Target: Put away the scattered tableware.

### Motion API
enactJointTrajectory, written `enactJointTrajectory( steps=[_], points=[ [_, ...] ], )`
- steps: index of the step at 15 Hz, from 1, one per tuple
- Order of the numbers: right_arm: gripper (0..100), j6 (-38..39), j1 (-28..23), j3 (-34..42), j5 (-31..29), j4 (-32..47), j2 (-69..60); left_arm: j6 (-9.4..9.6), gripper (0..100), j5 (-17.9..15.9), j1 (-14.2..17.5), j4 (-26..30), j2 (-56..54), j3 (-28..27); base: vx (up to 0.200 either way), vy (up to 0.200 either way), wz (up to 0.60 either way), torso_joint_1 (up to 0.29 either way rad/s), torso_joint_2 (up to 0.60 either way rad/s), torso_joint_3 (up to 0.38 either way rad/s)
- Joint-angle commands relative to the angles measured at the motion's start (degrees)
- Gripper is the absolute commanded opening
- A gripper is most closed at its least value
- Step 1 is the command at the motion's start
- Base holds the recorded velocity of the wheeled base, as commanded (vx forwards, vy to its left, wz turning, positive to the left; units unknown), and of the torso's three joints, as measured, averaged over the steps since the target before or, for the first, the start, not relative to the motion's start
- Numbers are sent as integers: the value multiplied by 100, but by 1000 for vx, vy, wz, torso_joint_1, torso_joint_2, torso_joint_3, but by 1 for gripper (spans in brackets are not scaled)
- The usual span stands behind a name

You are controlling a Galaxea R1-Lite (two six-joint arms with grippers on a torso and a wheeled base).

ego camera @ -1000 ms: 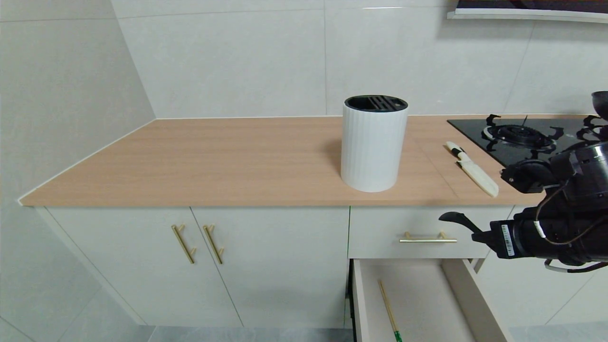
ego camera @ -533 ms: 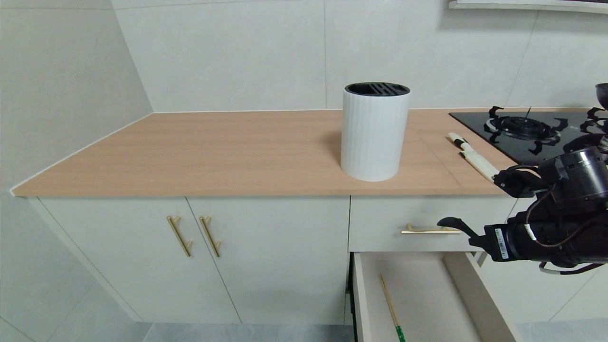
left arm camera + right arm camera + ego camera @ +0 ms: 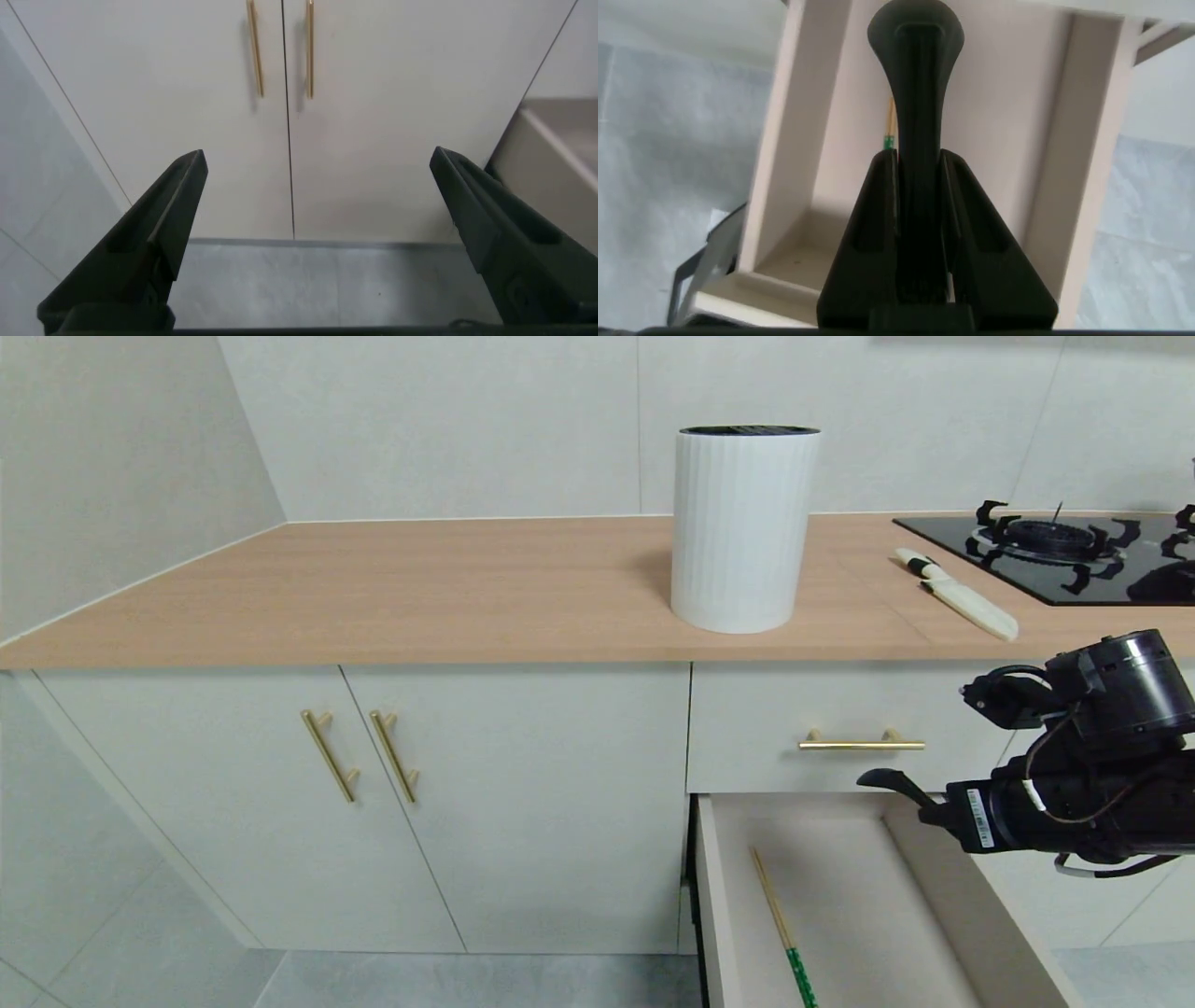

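Right gripper [image 3: 892, 781]: You have it at the lower right of the head view, over the far end of the open drawer [image 3: 714, 905]. Its fingers are closed on a black spoon.
Left gripper [image 3: 318, 177]: The jaws stand wide apart and empty, facing the cupboard doors [image 3: 280, 112] and the floor. It is parked low, well clear of the work.
Knife [image 3: 954, 604]: This looks like another piece yet to be put away. It lies flat on the counter [image 3: 420, 588] at the right of the frame, between the white holder [image 3: 742, 532] and the stove [image 3: 1055, 555], apart from both.
Holder: It stands upright in the upper middle of the frame, its slotted top dark. Judging by the slots, the knife belongs there.
Chopsticks [image 3: 780, 929]: They lie lengthwise on the drawer floor, near its left wall, at the bottom of the frame. They seem already stowed.
Step in hand: Probably you lower the black spoon into the open drawer to put it down.
Watch for: The knife lies flat near the counter edge, so after the spoon you will likely need to spread the fingers and come down over the handle.
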Motion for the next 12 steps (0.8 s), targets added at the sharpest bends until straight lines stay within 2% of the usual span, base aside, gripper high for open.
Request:
enactJointTrajectory(
  steps=[1,6,12],
  points=[
    [0,-1,1,-1,-5,-1,56,0,100,4,2,-1,9,0,0,0,0,-149,456,310],
    [0,-1,1,87,-5,-159,100,0,100,4,2,-1,9,0,0,0,0,-106,433,321],
    [0,-1,1,149,-14,-282,161,9,100,4,2,-1,9,0,0,0,0,-17,66,48]
  ],
)
